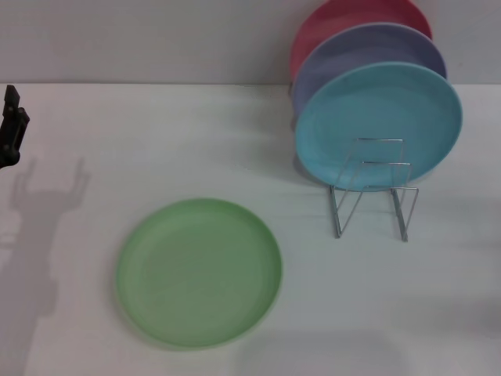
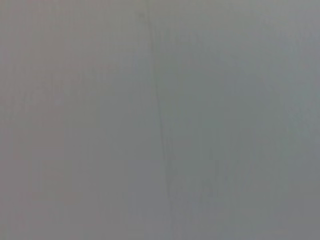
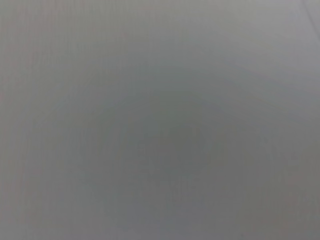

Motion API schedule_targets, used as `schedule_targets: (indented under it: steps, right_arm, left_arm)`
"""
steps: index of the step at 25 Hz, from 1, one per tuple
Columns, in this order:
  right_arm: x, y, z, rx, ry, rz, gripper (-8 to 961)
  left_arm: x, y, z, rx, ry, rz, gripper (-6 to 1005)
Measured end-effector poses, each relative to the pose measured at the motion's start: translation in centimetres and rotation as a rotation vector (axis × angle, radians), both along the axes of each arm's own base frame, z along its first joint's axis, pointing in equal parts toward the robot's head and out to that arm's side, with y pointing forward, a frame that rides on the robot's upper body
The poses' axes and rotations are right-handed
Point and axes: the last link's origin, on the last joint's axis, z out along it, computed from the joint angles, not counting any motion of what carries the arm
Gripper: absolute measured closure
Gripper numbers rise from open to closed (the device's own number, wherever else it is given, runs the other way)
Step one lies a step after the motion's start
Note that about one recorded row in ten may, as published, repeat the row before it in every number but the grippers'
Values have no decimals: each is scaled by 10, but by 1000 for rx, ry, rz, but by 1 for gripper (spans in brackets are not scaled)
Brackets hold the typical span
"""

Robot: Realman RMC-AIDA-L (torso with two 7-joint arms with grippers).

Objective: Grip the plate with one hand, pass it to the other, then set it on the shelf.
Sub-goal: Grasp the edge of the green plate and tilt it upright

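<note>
Here the green plate [image 1: 199,271] lies flat, unmarked.

Green plate [image 1: 199,271]: flat on white table [image 1: 391,313]
Rack [image 1: 373,192]: holds blue plate [image 1: 379,125], lavender plate [image 1: 344,59], red plate [image 1: 344,19], all upright
Left gripper [image 1: 12,129]: at left edge

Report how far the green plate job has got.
Nothing is done yet: the round light green plastic plate lies flat on the white table, ungripped. The left gripper sits at the table's left edge, well clear. Still left: grip, hand over, and slot it into the silver wire rack before the turquoise-blue plate.
</note>
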Motion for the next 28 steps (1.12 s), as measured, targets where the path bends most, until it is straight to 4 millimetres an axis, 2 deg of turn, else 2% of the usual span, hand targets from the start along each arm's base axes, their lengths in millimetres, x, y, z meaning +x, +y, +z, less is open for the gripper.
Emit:
schedule_targets:
  steps: [11,12,15,16,18,19,22,23,24,28]
  right_arm:
    - [-1,2,-1,-8,3,1,123]
    - [-1,3,-1,-11,3,0,123]
    - [-1,5,-2,-17,5,-2,123]
    - [-1,5,-2,-19,6,-3,123]
    - [-1,8,-2,-21,7,-1,124]
    - [-2,9,-2,-22,7,0,124]
    - [-2,10,-2,-27,8,-2,124]
    - [-2,10,-2,-29,9,-3,124]
    - [-1,11,-3,-32,11,-5,124]
    - [-1,14,-3,-43,16,-13,123]
  left_arm:
    - [4,-1,-5,-20,-1,-18,214]
    - [10,10,-6,-57,-36,14,214]
    - [14,19,-2,-93,-53,47,214]
    - [25,32,8,-193,-45,86,214]
    - [42,39,21,-273,-25,98,214]
    - [56,41,32,-333,-9,127,213]
    - [70,42,43,-414,15,195,212]
    - [81,44,50,-470,23,243,212]
    - [88,43,51,-542,28,303,213]
    - [100,37,48,-652,39,364,215]
